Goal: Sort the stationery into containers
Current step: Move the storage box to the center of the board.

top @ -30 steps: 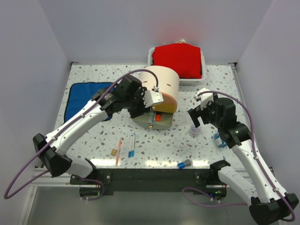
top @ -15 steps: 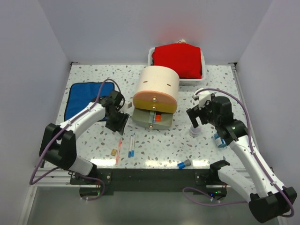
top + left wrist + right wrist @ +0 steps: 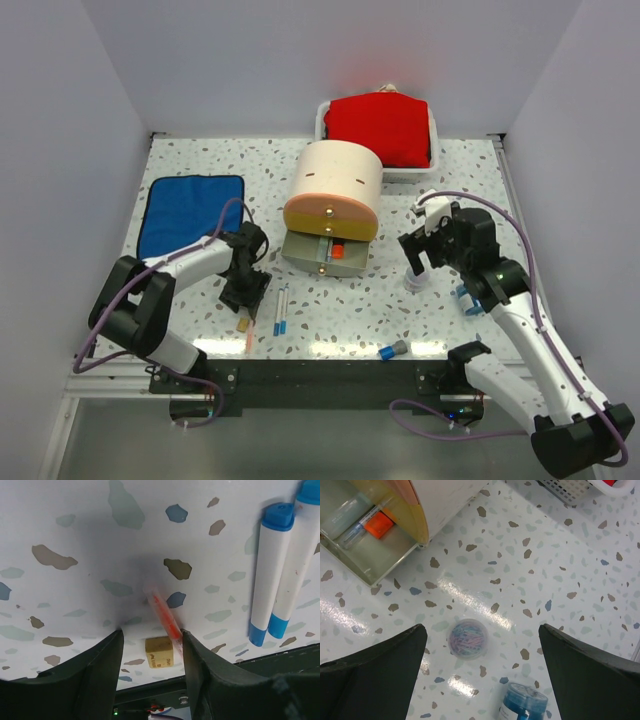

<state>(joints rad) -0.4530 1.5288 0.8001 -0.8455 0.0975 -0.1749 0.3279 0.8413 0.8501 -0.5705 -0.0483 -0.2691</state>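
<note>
Eraser (image 3: 160,659), orange pen (image 3: 162,611) between spread left fingers (image 3: 102,672) | right fingers (image 3: 377,667) spread above clear cup (image 3: 468,638) | blue tub (image 3: 522,705) cropped

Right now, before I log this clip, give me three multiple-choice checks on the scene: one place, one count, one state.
1. Where on the table does the tan eraser lie?
A) far right corner
B) near edge, beside the orange pen
C) dead centre
2. How many white markers with blue caps lie side by side?
A) two
B) one
C) four
3. The unit's bottom drawer is:
A) shut
B) lifted out
C) pulled open
Key: 1 B, the left wrist view shows it by the pen. 2 A, a pair lies together. 3 C, the orange block inside shows from above.
</note>
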